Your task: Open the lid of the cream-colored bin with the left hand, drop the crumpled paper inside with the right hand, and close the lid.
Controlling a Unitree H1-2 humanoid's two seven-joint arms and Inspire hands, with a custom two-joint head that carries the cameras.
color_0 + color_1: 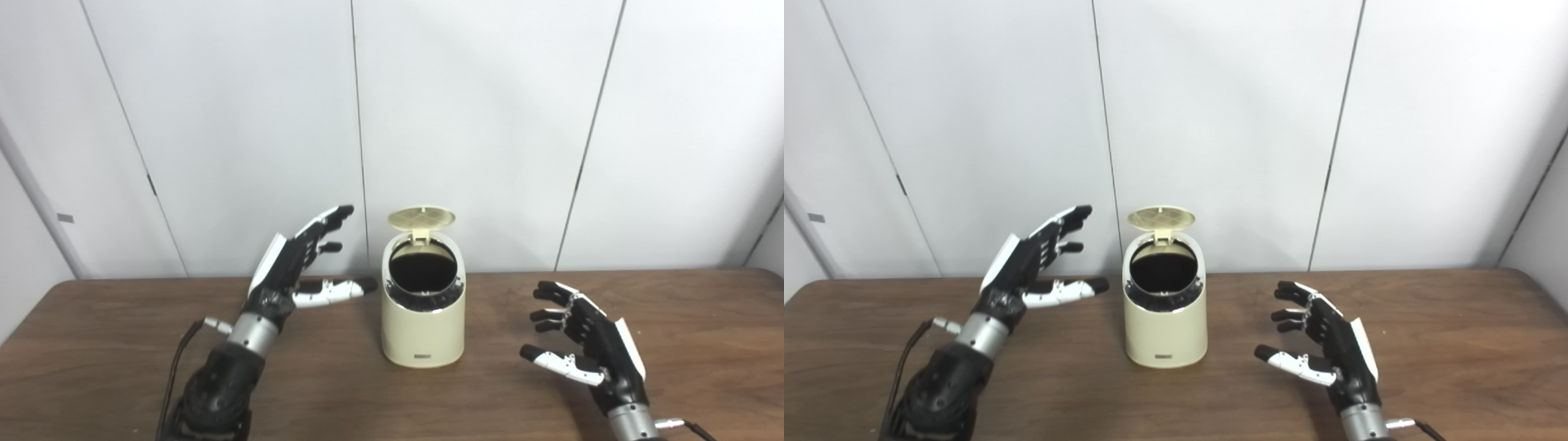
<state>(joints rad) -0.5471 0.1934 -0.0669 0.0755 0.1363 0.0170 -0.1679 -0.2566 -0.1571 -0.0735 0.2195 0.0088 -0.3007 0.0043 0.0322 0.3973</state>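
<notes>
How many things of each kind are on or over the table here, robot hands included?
Cream-colored bin, lid up: 1
Robot hands, left hand and right hand, both open and holding nothing: 2
Crumpled paper: 0 in view
Total: 3

bin (422, 324) interior — dark, contents indiscernible

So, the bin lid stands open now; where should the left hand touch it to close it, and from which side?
Probably the lid's upper front edge, reached from the bin's left by the open left hand. The lid is tilted back on a rear hinge, so pushing forward and down should shut it.
</notes>
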